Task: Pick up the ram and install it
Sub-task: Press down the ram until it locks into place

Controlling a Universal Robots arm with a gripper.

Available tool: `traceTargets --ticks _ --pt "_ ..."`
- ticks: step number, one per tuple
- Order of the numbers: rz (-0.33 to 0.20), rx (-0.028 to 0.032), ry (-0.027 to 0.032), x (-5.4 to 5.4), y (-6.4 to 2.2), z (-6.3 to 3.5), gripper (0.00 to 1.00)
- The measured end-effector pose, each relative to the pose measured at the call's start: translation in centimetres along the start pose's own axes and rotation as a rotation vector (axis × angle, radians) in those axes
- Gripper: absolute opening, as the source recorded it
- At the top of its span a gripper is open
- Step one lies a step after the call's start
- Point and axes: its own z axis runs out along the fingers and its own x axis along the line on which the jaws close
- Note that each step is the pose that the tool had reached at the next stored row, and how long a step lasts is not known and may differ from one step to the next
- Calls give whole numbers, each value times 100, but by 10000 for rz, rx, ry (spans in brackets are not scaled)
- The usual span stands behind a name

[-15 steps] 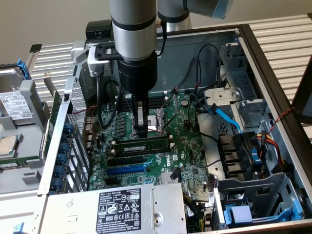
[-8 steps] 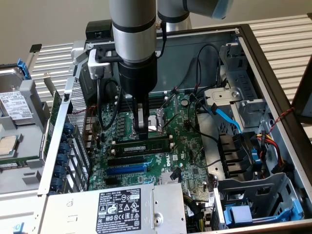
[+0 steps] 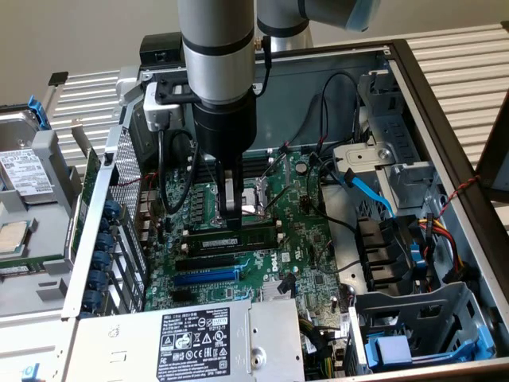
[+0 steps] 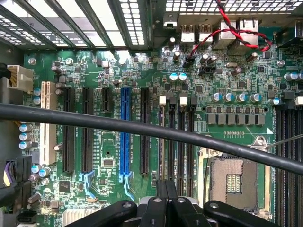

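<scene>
pincer (image 3: 231,213) closed, tips at ram (image 3: 238,235) seated in motherboard (image 3: 302,231) slot

the ram (image 3: 242,236) is a long skinny green stick standing on edge in one of the motherboard's memory slots, right under the end effector (image 3: 231,213), next to the CPU socket.

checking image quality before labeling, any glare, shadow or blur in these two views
Exterior view: the grey cylindrical robot arm shades the green motherboard beneath; the ribbed metal surface behind looks bright. Wrist view: the perforated metal case grille is blown out by backlight; the thick black cable crossing close looks soft.
</scene>
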Motion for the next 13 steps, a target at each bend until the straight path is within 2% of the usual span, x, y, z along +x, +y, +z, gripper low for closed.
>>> traceTargets --ticks 13 --pt "1 4 3 10 10 7 11"
